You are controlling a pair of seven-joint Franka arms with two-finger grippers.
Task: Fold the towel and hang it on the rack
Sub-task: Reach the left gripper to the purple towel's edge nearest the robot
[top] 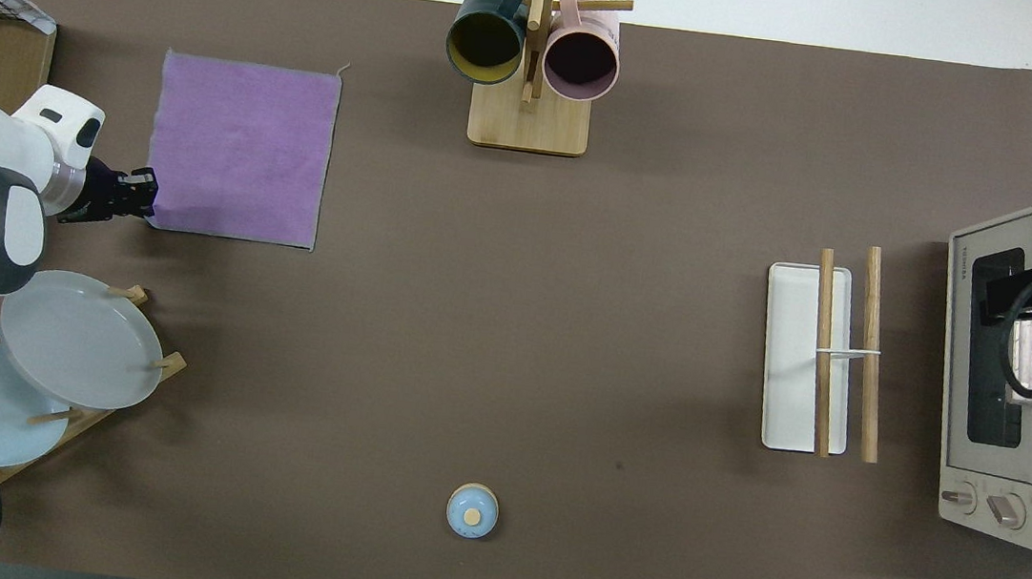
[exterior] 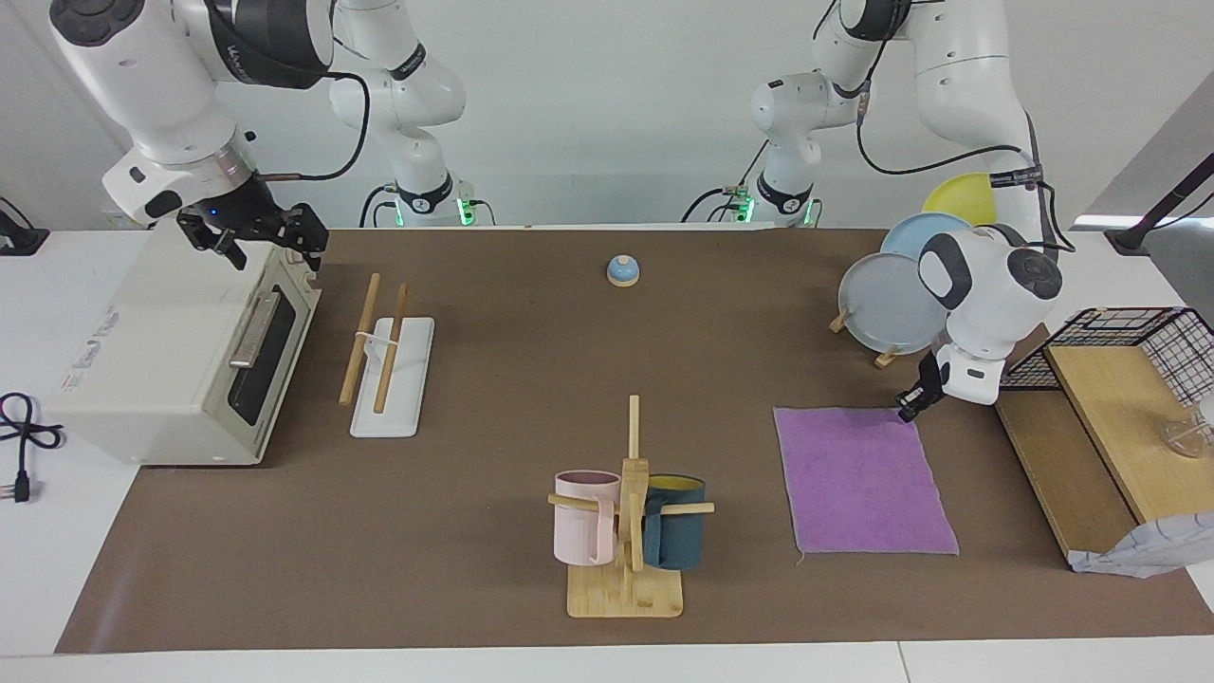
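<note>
**Left arm pinching towel corner as rack waits across the desk**

The purple towel (exterior: 861, 481) is lying flat and unfolded toward the left arm's end of the desk (exterior: 512, 588), its long axis running away from the robots. The left gripper (exterior: 910, 408) is sitting at the towel's nearest corner, jaws together on its edge. The rack (exterior: 391, 365) is standing well apart, beside the toaster oven (exterior: 180, 360), over which the right gripper (exterior: 256, 237) is waiting, jaws apart. The oven's labels are too small to read.

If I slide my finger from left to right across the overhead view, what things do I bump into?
left pincer → towel → mug tree → rack → toaster oven
</note>
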